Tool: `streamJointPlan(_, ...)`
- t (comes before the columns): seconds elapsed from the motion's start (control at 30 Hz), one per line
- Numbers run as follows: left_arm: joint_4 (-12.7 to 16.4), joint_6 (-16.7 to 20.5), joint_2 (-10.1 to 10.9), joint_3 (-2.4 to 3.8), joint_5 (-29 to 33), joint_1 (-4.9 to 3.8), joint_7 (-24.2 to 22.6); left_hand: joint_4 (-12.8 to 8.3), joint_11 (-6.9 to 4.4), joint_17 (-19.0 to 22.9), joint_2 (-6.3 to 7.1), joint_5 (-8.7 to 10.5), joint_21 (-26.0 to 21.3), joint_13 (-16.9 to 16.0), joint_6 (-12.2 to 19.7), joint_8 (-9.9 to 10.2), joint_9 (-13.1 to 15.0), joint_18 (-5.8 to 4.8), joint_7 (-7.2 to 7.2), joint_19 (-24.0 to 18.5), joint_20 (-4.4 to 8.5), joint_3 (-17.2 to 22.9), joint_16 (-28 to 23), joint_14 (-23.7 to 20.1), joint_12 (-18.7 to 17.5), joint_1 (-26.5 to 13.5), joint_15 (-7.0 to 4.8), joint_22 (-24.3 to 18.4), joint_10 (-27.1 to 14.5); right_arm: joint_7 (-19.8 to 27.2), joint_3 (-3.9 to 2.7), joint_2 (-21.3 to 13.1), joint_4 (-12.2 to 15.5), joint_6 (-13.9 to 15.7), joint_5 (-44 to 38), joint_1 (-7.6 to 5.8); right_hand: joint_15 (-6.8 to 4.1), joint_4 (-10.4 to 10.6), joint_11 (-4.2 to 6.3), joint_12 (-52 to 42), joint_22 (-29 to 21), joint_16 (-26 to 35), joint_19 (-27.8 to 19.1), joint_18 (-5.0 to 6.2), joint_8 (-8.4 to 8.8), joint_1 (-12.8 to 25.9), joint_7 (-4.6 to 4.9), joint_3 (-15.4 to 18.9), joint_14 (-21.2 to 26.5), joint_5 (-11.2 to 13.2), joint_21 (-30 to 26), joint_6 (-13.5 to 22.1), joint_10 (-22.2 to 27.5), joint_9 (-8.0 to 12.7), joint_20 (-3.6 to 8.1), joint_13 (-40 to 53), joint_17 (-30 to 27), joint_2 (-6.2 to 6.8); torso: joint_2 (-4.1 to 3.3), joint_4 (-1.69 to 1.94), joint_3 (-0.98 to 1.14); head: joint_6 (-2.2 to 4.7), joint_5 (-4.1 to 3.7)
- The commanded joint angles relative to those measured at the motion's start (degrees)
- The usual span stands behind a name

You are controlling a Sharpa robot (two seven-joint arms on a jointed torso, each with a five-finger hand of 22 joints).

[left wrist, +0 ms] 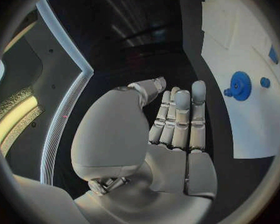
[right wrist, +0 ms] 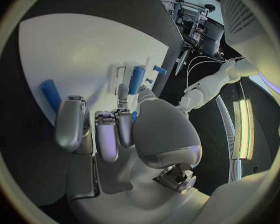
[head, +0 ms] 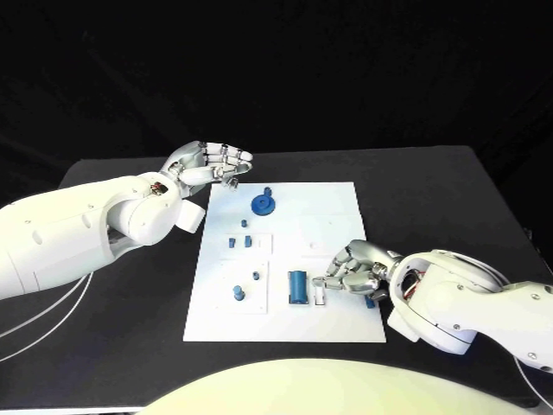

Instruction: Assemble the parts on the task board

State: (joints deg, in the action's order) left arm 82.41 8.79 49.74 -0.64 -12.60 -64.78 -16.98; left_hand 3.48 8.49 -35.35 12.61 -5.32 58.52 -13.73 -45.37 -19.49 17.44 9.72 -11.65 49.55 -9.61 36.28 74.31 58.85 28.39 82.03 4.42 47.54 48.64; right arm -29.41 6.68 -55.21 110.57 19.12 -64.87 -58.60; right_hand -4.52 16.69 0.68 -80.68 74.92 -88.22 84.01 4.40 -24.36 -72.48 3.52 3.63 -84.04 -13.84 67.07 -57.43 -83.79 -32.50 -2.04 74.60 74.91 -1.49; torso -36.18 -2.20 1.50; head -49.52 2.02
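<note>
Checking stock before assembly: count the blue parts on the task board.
8 visible: gear at the far end, three small pegs mid-left, two pegs lower left, one cylinder beside and one peg partly under the right hand, which may hide more.

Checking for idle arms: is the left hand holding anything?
No. The left hand is empty, fingers straight and together, hovering off the white task board, clear of the blue gear.

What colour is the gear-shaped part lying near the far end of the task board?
Blue. The gear shows best in the left wrist view, lying on the white task board.
</note>
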Motion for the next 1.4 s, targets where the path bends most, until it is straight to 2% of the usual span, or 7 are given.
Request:
streamJointPlan(0.03, 0.27, -0.44, 0.05, 0.03, -0.15, -0.03, -0.62, 0.12, 0.13, 0.08, 0.3, 0.02, -0.1, 0.06, 0.48, -0.28, 0.02, 0.88, -0.49, -0.09, -0.37, 0.12, 0.37, -0.38, 0.25, 0.12, 0.08, 0.09, -0.31, 4.88, -0.08, -1.86, 0.96, 3.47, 0.06, -1.09, 0.59, -0.02, -0.42, -0.03, 10.11, 0.11, 0.9, -0.7, 1.02, 0.14, 0.61, 0.16, -4.97, -0.16, -0.1, 1.44, -0.93, 0.47, -0.08, 6.38, 10.31, 2.09, 0.02, -0.06, -0.01, 0.13, -0.19)
streamJointPlan(0.13, 0.48, -0.27, 0.19, 0.03, -0.07, -0.03, -0.92, 0.18, 0.14, 0.12, 0.31, 0.03, -0.1, 0.07, 0.51, -0.32, 0.01, 0.87, -0.5, -0.11, -0.39, 0.11, 0.37, -0.4, 0.29, 0.04, 0.09, 0.09, -0.35, 6.11, -0.09, -4.84, 1.65, 2.92, -0.63, -2.17, 1.02, -0.12, -0.9, -0.14, 10.16, 0.1, 0.92, -0.73, 1.95, -1.16, 1.14, -0.6, -4.98, -0.17, 0.1, 2.17, -0.91, 0.93, -0.47, 6.59, 10.33, 3.71, 0.0, -0.05, -0.04, 0.2, -0.81)
streamJointPlan(0.3, 1.02, -0.06, 0.38, 0.03, 0.07, -0.02, -1.39, 0.59, 0.17, 0.16, 0.49, 0.1, -0.18, 0.09, 0.58, -0.46, 0.01, 0.85, -0.5, -0.19, -0.46, -0.18, 0.43, -0.42, 0.44, -0.57, 0.16, 0.06, -0.43, 6.29, -0.01, -8.77, 1.62, 1.51, -3.45, -2.55, 1.35, -0.08, -1.27, 0.06, 10.18, 0.14, 0.9, -0.73, 2.92, -2.56, 1.55, -1.66, -4.95, -0.18, 0.17, 2.5, -0.73, 1.43, -0.8, 6.5, 10.27, 5.69, -0.12, 0.13, -0.05, 0.28, -1.97)
streamJointPlan(0.57, 1.53, 0.03, 0.71, 0.03, 0.15, -0.02, -1.71, 0.9, 0.16, 0.17, 0.66, 0.16, -0.32, 0.1, 0.67, -0.59, 0.01, 0.85, -0.47, -0.26, -0.52, -0.47, 0.52, -0.41, 0.58, -1.0, 0.19, -0.01, -0.52, 4.21, 0.17, -12.8, 1.87, 0.52, -11.94, -0.67, 1.44, 0.06, -1.29, -0.14, 10.46, -0.08, 1.18, -0.92, 3.09, -3.15, 1.5, -2.91, -5.07, -0.2, 1.46, 1.54, -0.82, 1.63, -0.97, 6.78, 10.81, 7.04, -0.03, -0.11, 0.04, 0.27, -2.47)
streamJointPlan(0.77, 1.6, -0.03, 0.7, 0.03, 0.16, -0.01, -1.72, 0.96, 0.16, 0.13, 0.68, 0.18, -0.35, 0.1, 0.68, -0.61, 0.01, 0.85, -0.47, -0.27, -0.53, -0.52, 0.55, -0.39, 0.6, -1.07, 0.2, -0.03, -0.54, 1.49, 0.26, -13.02, 1.69, -1.51, -14.89, 1.24, 0.92, 0.1, -0.6, -1.48, 10.91, -0.51, 1.73, -1.2, 2.39, -2.77, 0.66, -4.55, -5.3, -0.2, 3.56, -0.72, -1.73, 1.52, -0.66, 8.03, 11.82, 7.63, -0.05, 0.07, 0.01, 0.12, -2.67)
streamJointPlan(0.93, 1.58, -0.11, 0.72, 0.03, 0.16, -0.01, -1.64, 0.96, 0.16, 0.13, 0.68, 0.18, -0.35, 0.1, 0.68, -0.61, 0.01, 0.85, -0.47, -0.27, -0.53, -0.52, 0.55, -0.39, 0.6, -1.07, 0.2, -0.03, -0.54, 0.11, 0.28, -12.09, 1.23, -2.04, -15.58, 2.23, 0.77, 0.16, -0.43, -1.44, 10.87, -0.48, 1.71, -1.18, 2.15, -2.4, 0.49, -4.86, -5.28, -0.17, 3.42, -1.19, -1.73, 1.46, -0.54, 8.02, 11.74, 7.84, -0.07, 0.1, -0.03, 0.06, -2.77)
streamJointPlan(1.4, 1.48, -0.42, 0.71, 0.03, 0.07, -0.01, -1.23, 0.96, 0.16, 0.13, 0.68, 0.18, -0.35, 0.1, 0.68, -0.61, 0.01, 0.85, -0.47, -0.27, -0.53, -0.52, 0.55, -0.39, 0.6, -1.07, 0.2, -0.03, -0.54, -0.8, 0.29, -8.92, 0.17, -2.83, -16.49, 3.6, 0.58, 0.1, -0.19, -1.43, 10.83, -0.47, 1.66, -1.15, 1.81, -1.47, 0.17, -5.57, -5.27, -0.22, 3.25, -1.73, -1.75, 1.35, -0.36, 8.06, 11.73, 7.83, -0.03, 0.06, -0.01, -0.1, -2.36)
